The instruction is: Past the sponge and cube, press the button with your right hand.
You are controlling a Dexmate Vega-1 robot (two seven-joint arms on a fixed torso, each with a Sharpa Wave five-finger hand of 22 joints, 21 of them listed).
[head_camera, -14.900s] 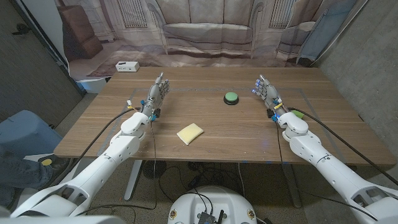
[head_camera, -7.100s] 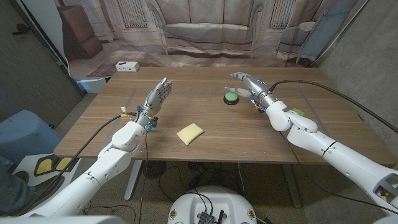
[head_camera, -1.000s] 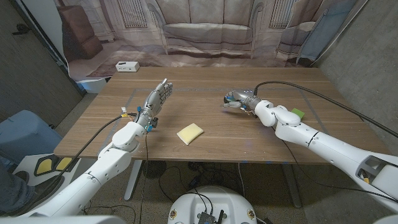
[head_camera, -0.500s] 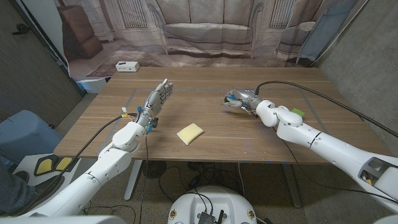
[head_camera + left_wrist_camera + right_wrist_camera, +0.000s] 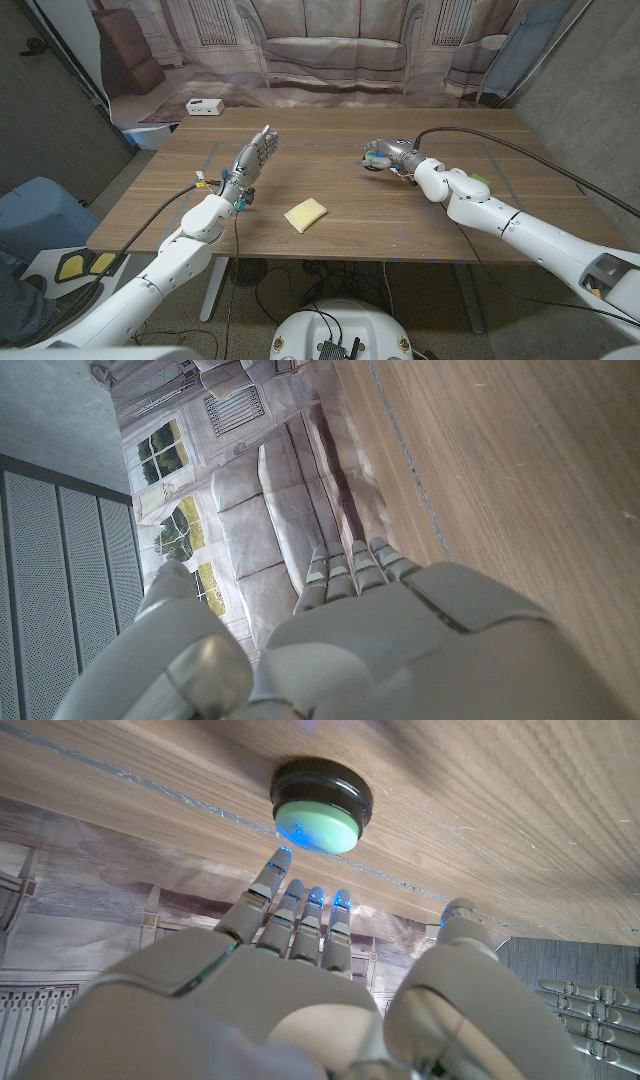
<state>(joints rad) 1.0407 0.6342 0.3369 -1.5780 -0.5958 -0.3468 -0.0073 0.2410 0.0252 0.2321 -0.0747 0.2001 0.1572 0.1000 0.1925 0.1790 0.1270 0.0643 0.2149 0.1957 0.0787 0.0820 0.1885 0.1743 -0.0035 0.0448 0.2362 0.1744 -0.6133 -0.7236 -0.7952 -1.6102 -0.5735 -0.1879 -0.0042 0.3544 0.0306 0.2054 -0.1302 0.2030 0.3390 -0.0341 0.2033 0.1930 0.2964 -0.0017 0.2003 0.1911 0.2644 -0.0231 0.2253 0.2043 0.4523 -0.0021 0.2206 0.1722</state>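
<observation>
The green button (image 5: 371, 160) on its black base sits at the table's far middle, partly covered by my right hand (image 5: 389, 153). That hand hovers over it, fingers stretched out, holding nothing. In the right wrist view the fingertips (image 5: 284, 857) reach the edge of the button's green dome (image 5: 316, 826); contact cannot be told. A yellow sponge (image 5: 306, 214) lies in the table's middle, nearer me. A small green cube (image 5: 479, 181) peeks out beside my right forearm. My left hand (image 5: 252, 158) stands upright at the left, fingers apart and empty, and shows from behind as the left hand (image 5: 380, 640).
A white box (image 5: 203, 106) lies on the table near its far left corner. The wooden table (image 5: 330, 235) has bare wood around the sponge. A black cable (image 5: 520, 150) arcs over my right arm. A printed sofa backdrop hangs behind.
My right hand has lowered and moved to the left over the button, so less of the green top shows. The left hand has shifted a little and the sponge stays put.
</observation>
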